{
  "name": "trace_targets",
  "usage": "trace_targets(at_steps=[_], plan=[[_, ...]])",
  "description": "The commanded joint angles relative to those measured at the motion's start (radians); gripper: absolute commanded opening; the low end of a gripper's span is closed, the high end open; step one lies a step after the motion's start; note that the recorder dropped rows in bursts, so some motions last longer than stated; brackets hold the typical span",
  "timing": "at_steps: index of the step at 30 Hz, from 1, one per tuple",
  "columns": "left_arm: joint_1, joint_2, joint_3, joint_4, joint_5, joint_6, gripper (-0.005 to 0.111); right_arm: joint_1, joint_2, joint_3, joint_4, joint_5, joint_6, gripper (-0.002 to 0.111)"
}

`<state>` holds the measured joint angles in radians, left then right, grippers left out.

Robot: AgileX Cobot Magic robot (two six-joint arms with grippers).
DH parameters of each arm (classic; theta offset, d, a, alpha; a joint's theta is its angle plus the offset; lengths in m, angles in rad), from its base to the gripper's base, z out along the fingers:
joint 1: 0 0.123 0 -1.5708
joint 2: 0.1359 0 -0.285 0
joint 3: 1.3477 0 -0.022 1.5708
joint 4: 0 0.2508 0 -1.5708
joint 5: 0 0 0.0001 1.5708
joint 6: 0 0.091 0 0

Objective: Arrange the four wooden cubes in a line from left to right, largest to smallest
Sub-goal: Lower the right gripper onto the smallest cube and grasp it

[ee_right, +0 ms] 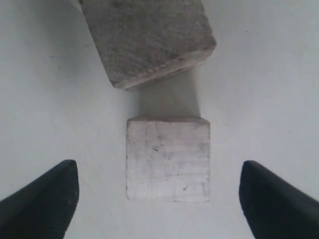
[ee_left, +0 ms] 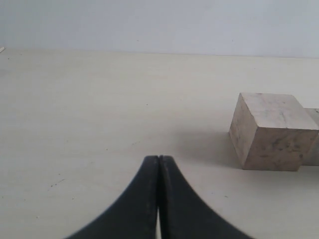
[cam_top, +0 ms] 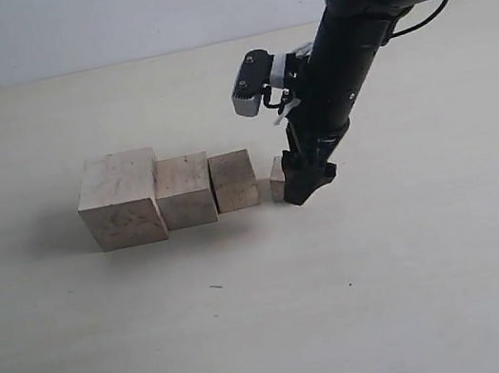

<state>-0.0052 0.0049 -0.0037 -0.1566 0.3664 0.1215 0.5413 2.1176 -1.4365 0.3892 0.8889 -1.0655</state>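
Four pale wooden cubes stand in a row on the table in the exterior view: the largest cube [cam_top: 120, 199] at the left, then the second cube [cam_top: 184, 190], the third cube [cam_top: 234, 180] and the smallest cube [cam_top: 276, 180], partly hidden behind my right gripper [cam_top: 305, 184]. From the right wrist, the smallest cube [ee_right: 168, 159] lies between the wide-open fingers without touching either, with the third cube [ee_right: 149, 37] just beyond it. My left gripper [ee_left: 159, 162] is shut on nothing, high over the table, apart from the largest cube [ee_left: 271, 132].
The pale table top [cam_top: 273, 318] stretches around the row. The right arm [cam_top: 352, 52] slants down from the upper right. A pale wall [cam_top: 104, 19] bounds the far edge.
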Motion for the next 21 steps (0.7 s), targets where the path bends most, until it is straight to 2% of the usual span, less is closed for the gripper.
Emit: trace_targets(at_steps=[1,3,8,12,18,21], plan=[[-0.005,-0.005,0.004,0.002,-0.012,0.001,0.000,0.000,0.013,0.004,-0.001,-0.008,-0.005,0.079],[-0.005,-0.005,0.004,0.002,-0.012,0.001,0.000,0.000,0.013,0.004,-0.001,-0.021,-0.005,0.069],[-0.005,-0.005,0.004,0.002,-0.012,0.001,0.000,0.000,0.013,0.004,-0.005,-0.026,-0.005,0.025],[-0.005,-0.005,0.004,0.002,-0.012,0.001,0.000,0.000,0.013,0.004,-0.005,-0.028,-0.007,0.000],[-0.005,-0.005,0.004,0.002,-0.012,0.001,0.000,0.000,0.013,0.004,-0.005,-0.076,-0.009,0.000],[-0.005,-0.005,0.004,0.002,-0.012,0.001,0.000,0.000,0.013,0.004,-0.005,-0.103,-0.089,0.000]])
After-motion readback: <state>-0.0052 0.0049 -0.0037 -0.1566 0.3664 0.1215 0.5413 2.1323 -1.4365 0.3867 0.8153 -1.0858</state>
